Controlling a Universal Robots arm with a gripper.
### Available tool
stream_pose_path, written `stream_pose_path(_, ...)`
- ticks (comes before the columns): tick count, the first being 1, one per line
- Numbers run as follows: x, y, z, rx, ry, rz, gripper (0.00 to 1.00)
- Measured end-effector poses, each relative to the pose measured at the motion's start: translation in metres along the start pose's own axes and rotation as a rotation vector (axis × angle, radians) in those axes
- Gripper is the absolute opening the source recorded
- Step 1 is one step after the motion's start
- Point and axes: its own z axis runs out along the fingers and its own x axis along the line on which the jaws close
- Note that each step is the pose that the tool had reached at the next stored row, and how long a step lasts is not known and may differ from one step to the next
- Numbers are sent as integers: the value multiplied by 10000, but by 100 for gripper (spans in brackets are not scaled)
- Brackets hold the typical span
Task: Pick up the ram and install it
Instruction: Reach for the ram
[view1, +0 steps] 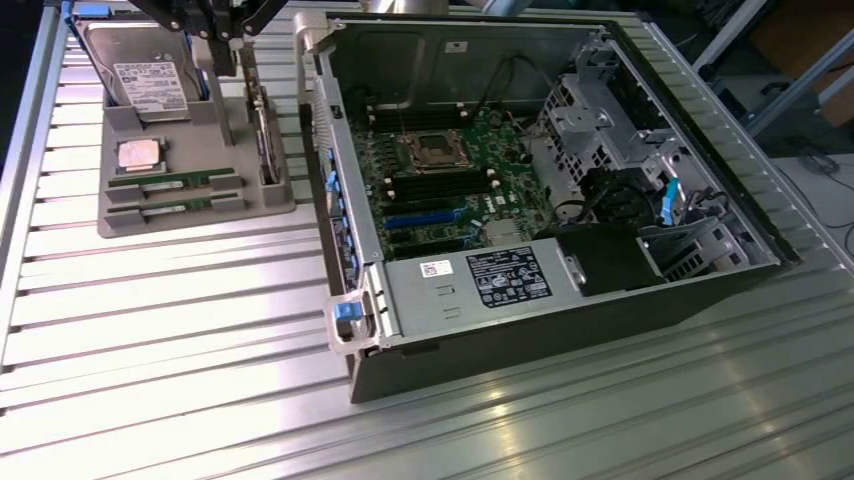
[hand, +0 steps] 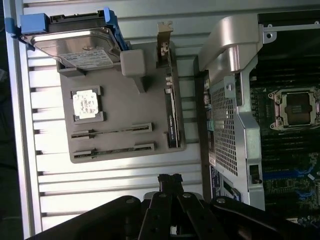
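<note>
Pincer (hand: 170, 179), fingers together and empty, hangs above the tabletop (hand: 100, 186) with the ram (hand: 112, 151) below and well apart from it, slotted in the gray holder (hand: 130, 102) beside a 2nd stick (hand: 111, 131), long axis toward the computer case (hand: 235, 115).

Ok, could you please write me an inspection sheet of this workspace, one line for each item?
Surface: ribbed metal table, with glare on it.
Job's things: two ram sticks lying in slots of the grey tray; open computer case with its motherboard exposed.
Clutter: hard drive, processor chip and expansion card on the same tray.
Grippers: gripper, jaws shut, holding nothing.
Cables: black cables inside the case.
Surroundings: metal frame bars at the exterior view's right.
</note>
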Motion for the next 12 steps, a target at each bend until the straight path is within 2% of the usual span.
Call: stream_pose_path(12, 199, -15, -5, 0, 0, 0, 11)
